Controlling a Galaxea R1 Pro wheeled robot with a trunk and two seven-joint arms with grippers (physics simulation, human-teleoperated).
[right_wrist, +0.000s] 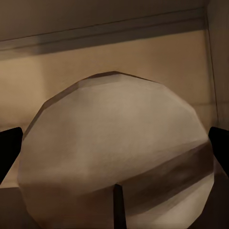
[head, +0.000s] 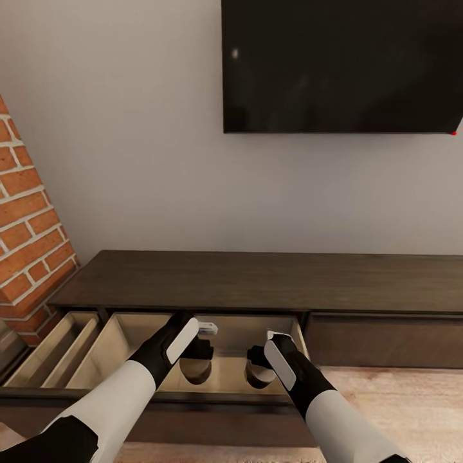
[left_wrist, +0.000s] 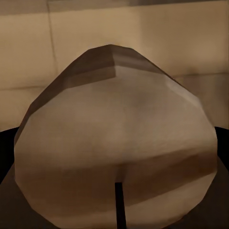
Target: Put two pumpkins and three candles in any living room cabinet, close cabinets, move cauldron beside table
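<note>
Below the dark screen [head: 341, 64] on the pale wall, we face the cabinet [head: 270, 280] — a long, low, dark-brown unit with its flat top bare. Two of its drawers are pulled out toward us: a narrow one at far left beside the brick column [head: 26, 218], and a wider drawer [head: 128, 334] with a pale wooden interior. Both our arms reach down into this wider drawer.

Our left gripper [head: 196, 360] holds a candle [head: 195, 370], a stubby beige cylinder; in the left wrist view the candle [left_wrist: 114, 148] sits right up against the camera, with the dark fingers [left_wrist: 7, 143] at either edge, closed against its sides. Our right gripper [head: 258, 370] holds a second candle [head: 257, 378] just to the right of the first — in the right wrist view this candle [right_wrist: 117, 152] lies between the black fingertips [right_wrist: 9, 148], which press its flanks. Both candles hang low inside the drawer, near its floor; whether they touch it we cannot tell.
</note>
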